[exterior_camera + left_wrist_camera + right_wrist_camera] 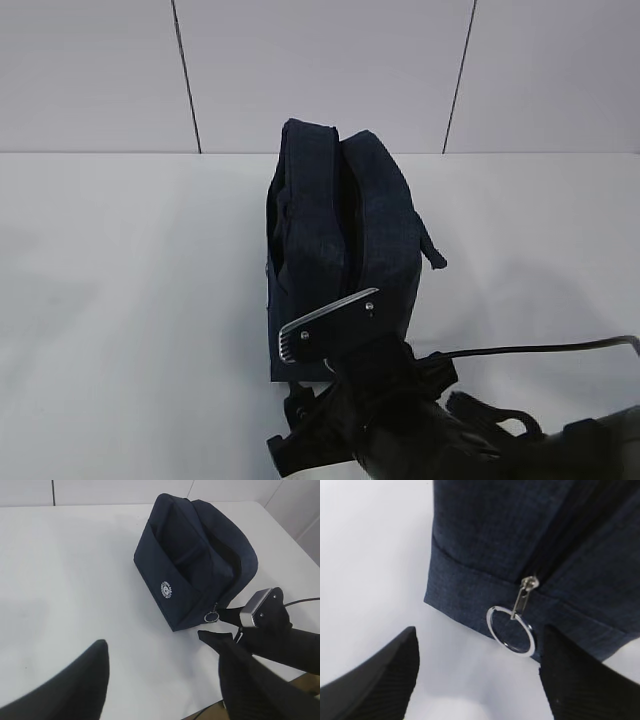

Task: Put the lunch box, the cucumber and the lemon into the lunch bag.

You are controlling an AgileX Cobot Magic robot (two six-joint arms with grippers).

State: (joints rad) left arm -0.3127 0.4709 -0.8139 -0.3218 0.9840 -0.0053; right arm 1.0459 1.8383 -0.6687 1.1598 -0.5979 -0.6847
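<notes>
clearly the right gripper (pixel 477 675) is nearer: its spread, empty jaws straddle the ring pull (pixel 511 631) hanging at the lunch bag (pixel 340 240) end; the left gripper (pixel 165 680) hangs spread, well apart.

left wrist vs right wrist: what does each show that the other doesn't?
Left wrist only: the whole bag, its top gaping open, a round white logo on its side, and the right pincer close to the bag's near corner.
Right wrist only: a close-up of the zipper slider with its clip, and the right pincer's fingers spread open to either side of the ring, not touching it.
Both: the silver ring hanging at the bag's corner, and the white table.
</notes>
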